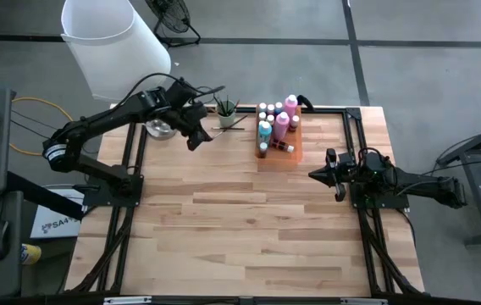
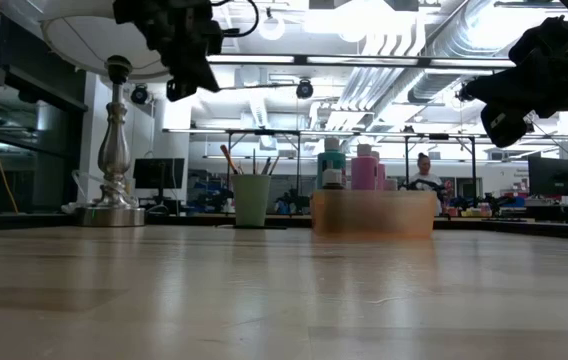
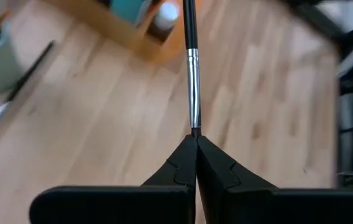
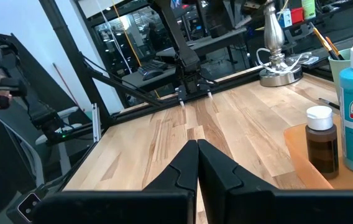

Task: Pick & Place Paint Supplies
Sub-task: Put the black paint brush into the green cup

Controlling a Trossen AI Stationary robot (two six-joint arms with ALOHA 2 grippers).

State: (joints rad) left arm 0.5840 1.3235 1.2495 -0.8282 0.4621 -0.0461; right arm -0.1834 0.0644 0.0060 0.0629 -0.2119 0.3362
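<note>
My left gripper (image 3: pixel 196 138), above the wooden table's (image 1: pixel 240 220) far edge, pinches a thin dark-handled silver-ferruled paintbrush (image 3: pixel 191 68); its tip is cut off. My right gripper (image 4: pixel 197 144) hangs closed and empty near the right edge, the broad near half open.

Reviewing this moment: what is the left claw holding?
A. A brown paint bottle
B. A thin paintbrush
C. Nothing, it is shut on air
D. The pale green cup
B: in the left wrist view the left claw is shut on the end of a thin paintbrush that sticks out past its tips, above the table; the brown bottle stands in the tray, and the cup stands apart from the claw.
</note>
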